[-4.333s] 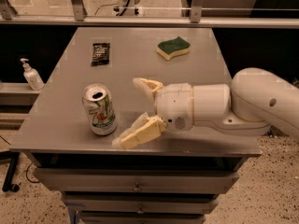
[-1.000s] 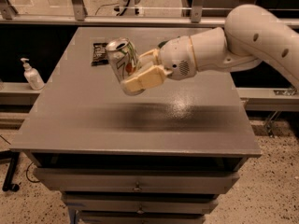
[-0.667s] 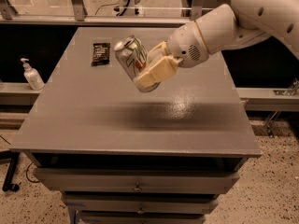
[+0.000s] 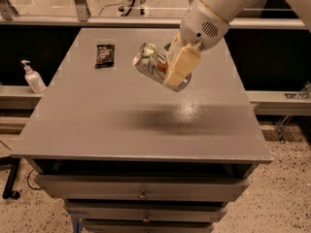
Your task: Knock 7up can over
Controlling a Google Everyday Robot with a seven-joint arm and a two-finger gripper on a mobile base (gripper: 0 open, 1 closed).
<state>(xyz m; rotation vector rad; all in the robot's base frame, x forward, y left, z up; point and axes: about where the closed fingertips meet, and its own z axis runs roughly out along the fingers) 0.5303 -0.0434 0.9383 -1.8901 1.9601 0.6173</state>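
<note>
Shifted rightward and tipped further since the earlier frame: silver-white aluminium 7up can (image 4: 149, 61), aloft above the grey counter (image 4: 121, 130).
My gripper (image 4: 171, 68) is clenched around its body. Step in hand: carrying; next, I judge, lower and lay it sideways. Dark snack wrapper (image 4: 104, 55) lies well apart, obstructing nothing.
</note>
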